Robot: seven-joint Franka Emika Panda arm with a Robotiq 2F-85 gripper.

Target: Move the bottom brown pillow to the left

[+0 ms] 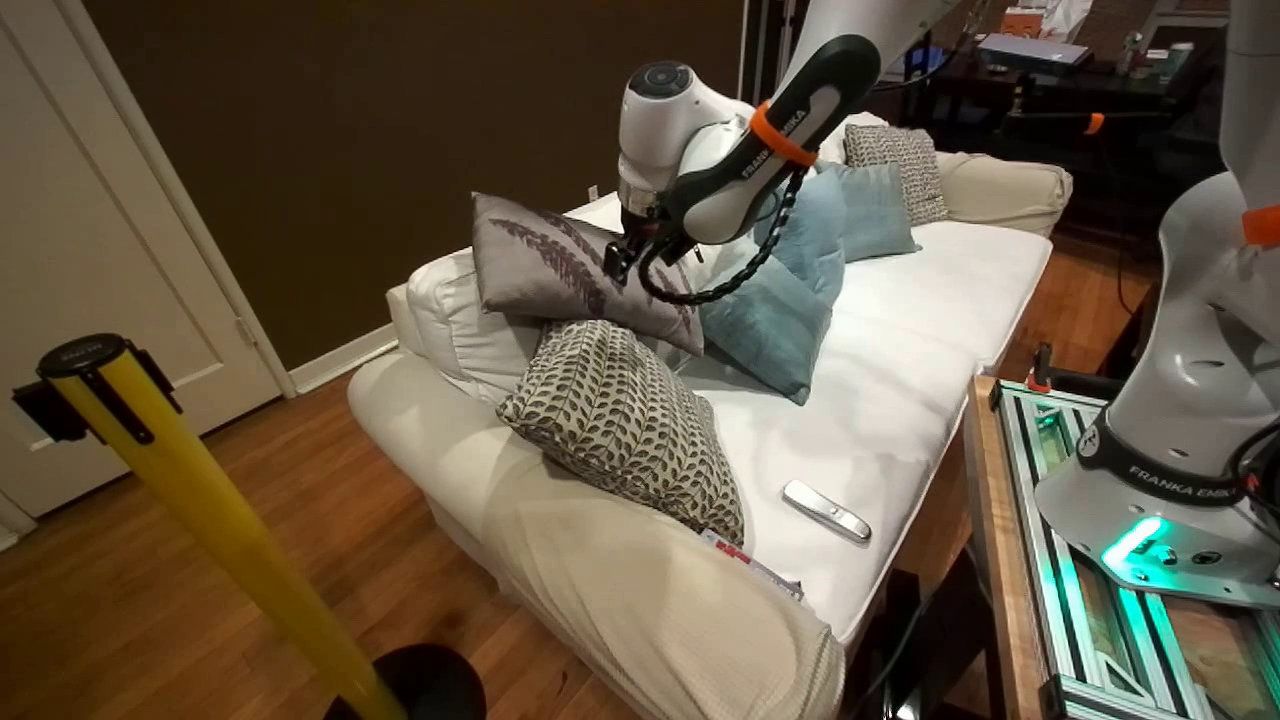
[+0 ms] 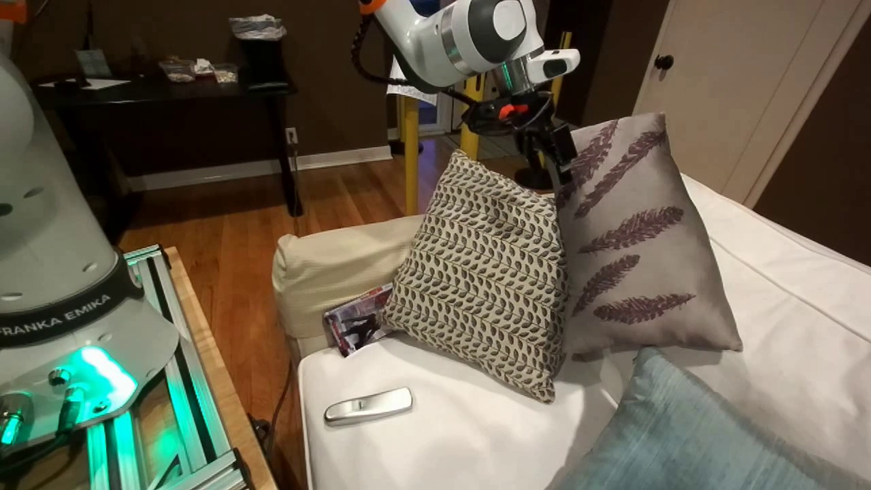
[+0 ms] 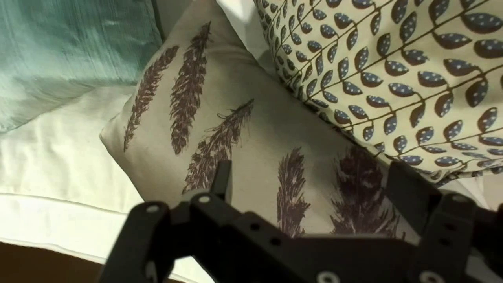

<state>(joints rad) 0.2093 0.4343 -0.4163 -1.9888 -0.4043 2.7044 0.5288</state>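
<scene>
The brown-and-white pillow (image 1: pixel 630 425) has a fine pattern of small leaves in rows. It leans by the sofa's near arm and also shows in an exterior view (image 2: pixel 480 272) and the wrist view (image 3: pixel 377 78). A grey-brown pillow with purple feathers (image 1: pixel 545 255) stands beside it, edges meeting, in an exterior view (image 2: pixel 633 258) and across the wrist view (image 3: pixel 251 137). My gripper (image 1: pixel 650 262) is open at the upper part of the feather pillow, also in an exterior view (image 2: pixel 561 163). In the wrist view its fingertips (image 3: pixel 310 173) are wide apart over the feather pillow; I cannot tell whether they touch it.
Blue pillows (image 1: pixel 765 320) lie beyond the feather pillow. A similar patterned pillow (image 1: pixel 895 165) stands at the sofa's far end. A silver remote (image 1: pixel 827 511) and a disc case (image 2: pixel 357 318) lie on the seat. A yellow post (image 1: pixel 220 520) stands outside the sofa arm (image 1: pixel 650 590).
</scene>
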